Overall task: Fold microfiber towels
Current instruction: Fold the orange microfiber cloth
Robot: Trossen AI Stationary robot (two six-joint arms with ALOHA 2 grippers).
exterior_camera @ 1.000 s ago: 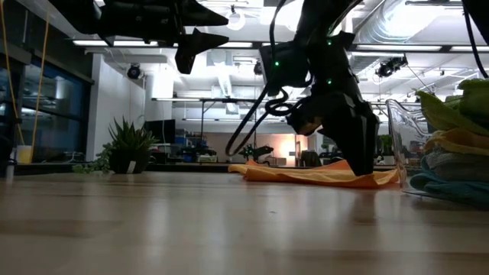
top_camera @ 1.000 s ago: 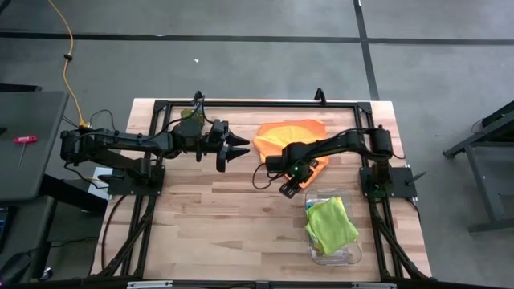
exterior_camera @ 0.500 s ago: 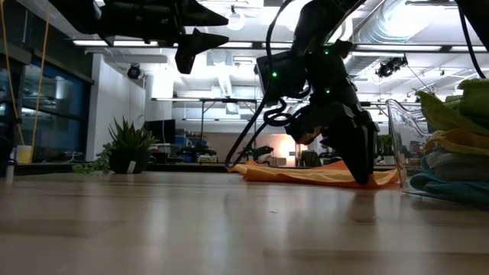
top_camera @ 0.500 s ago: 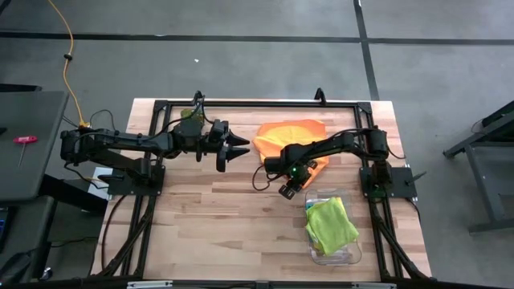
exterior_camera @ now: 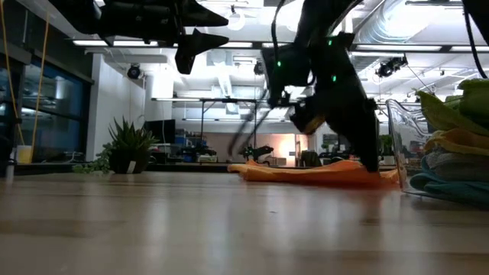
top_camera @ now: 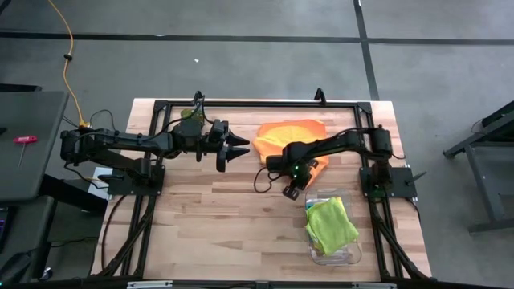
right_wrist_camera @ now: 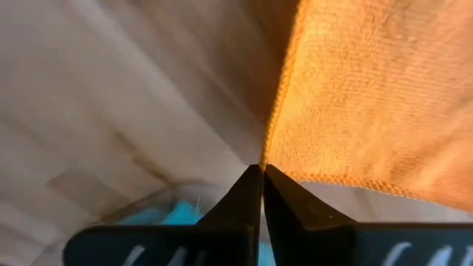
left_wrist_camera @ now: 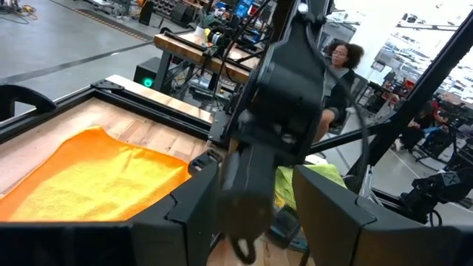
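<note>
An orange microfiber towel (top_camera: 291, 132) lies spread on the table at the far middle, also seen in the left wrist view (left_wrist_camera: 89, 177) and the low view (exterior_camera: 306, 174). My right gripper (top_camera: 295, 191) points steeply down at the towel's near corner and is shut on it. My left gripper (top_camera: 239, 149) hangs level and open above the table, left of the towel, touching nothing. A lime green towel (top_camera: 331, 225) tops a stack in the clear bin (top_camera: 315, 250). My right gripper pinches the orange towel's near corner (right_wrist_camera: 270, 154) between its two fingertips, which meet right at the hemmed point. The fingers come from above, slanting down. The rest of the towel lies flat on the table.
The clear bin (exterior_camera: 397, 145) with stacked towels stands at the near right, close to my right gripper. A black frame (top_camera: 241, 103) runs round the work area. Bare wood (top_camera: 217, 217) fills the near left and middle. A person (left_wrist_camera: 344, 63) sits beyond the table.
My right gripper has shut its fingers at the orange towel's near corner and rolled a little at the wrist, staying in place. The towel has stayed flat on the table.
</note>
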